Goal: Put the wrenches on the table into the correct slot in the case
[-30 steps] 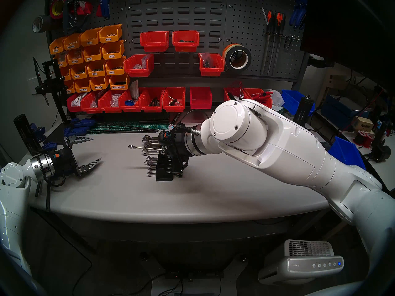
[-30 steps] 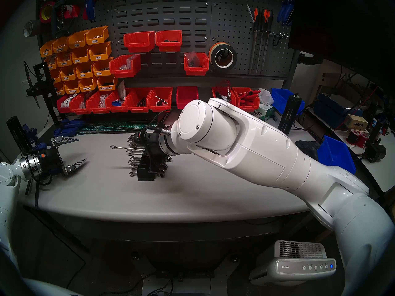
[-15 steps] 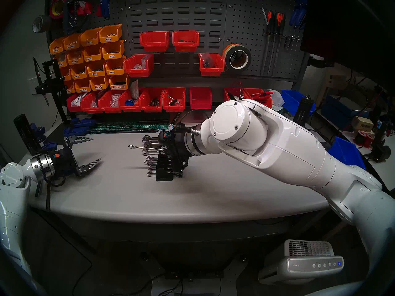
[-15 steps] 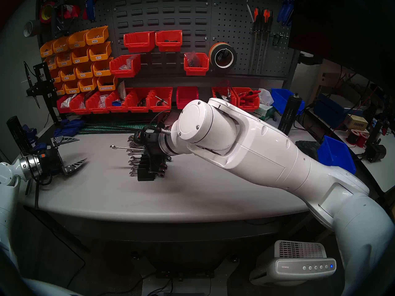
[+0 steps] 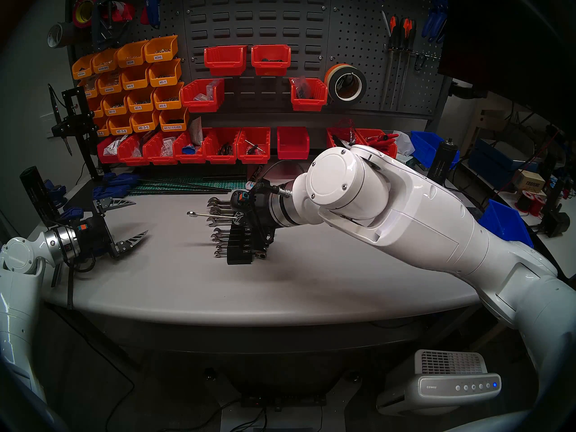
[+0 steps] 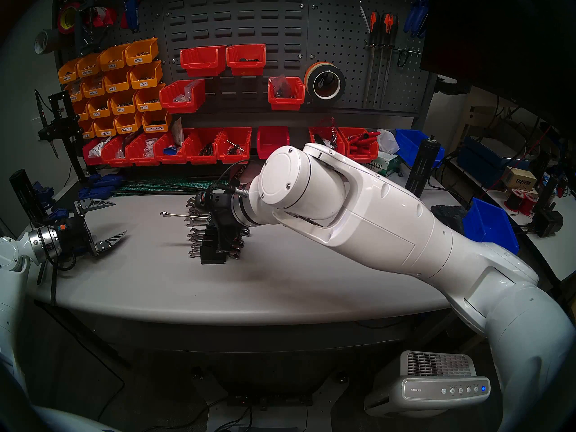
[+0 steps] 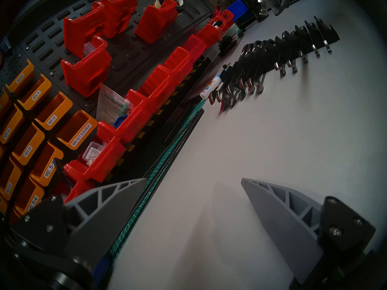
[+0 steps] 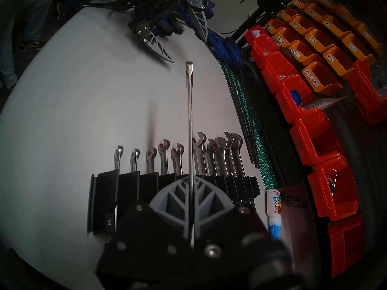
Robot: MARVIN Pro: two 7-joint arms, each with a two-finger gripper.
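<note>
- Your right gripper (image 8: 191, 201) and its wrist cover the middle of the case (image 5: 238, 250), so in the head views you cannot see which groove lies under the held wrench (image 5: 212, 216).
- From the right wrist camera the wrench (image 8: 189, 120) shows edge-on only, a thin bright chrome bar; its near end is lost between the fingers.
- The right gripper is clamped on the wrench, holding it above the case (image 8: 125, 191), far end out over the table (image 5: 280, 285).
- Other wrenches sit in the grooves, open jaws pointing away from the wrist.
- Your left gripper (image 5: 124, 222) hangs spread wide and empty, well apart.
</note>
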